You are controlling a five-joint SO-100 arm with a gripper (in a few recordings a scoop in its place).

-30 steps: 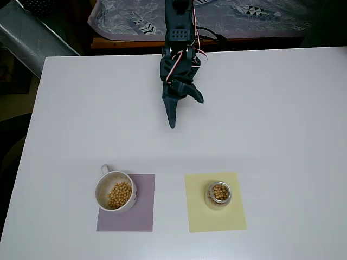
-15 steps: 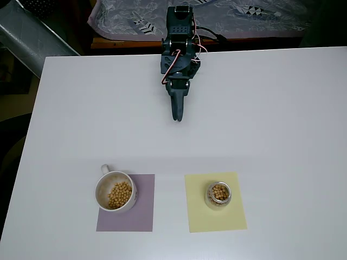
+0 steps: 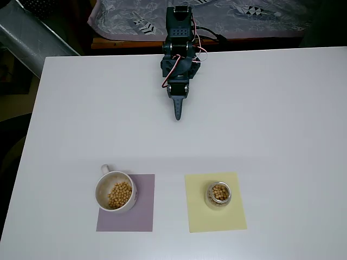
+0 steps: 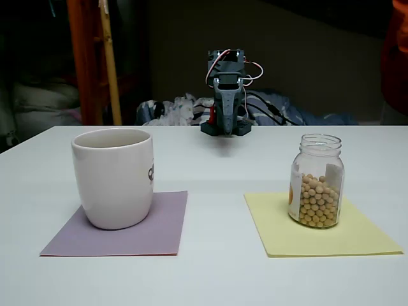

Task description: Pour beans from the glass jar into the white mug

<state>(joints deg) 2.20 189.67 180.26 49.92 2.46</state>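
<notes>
The white mug (image 3: pixel 114 192) stands on a purple mat (image 3: pixel 135 216) at the lower left of the overhead view, with tan beans (image 3: pixel 120 195) inside it. In the fixed view the mug (image 4: pixel 115 176) stands upright at the left. The glass jar (image 3: pixel 218 195) stands upright on a yellow mat (image 3: pixel 206 216), partly full of beans (image 4: pixel 316 201). My gripper (image 3: pixel 177 114) hangs near the table's far edge, well away from both, fingers together and holding nothing; in the fixed view the gripper (image 4: pixel 227 127) points down at the back.
The white table (image 3: pixel 271 119) lies bare between the arm and the two mats. Patterned cloth (image 3: pixel 130 19) and a dark edge lie behind the arm's base (image 3: pixel 179 54). A grey padded object (image 3: pixel 32 40) sits off the table's far-left corner.
The gripper has swung from a slight left tilt to straight and drawn back toward the base. One second ago a jaw stuck out to the side; now the fingers are together.
</notes>
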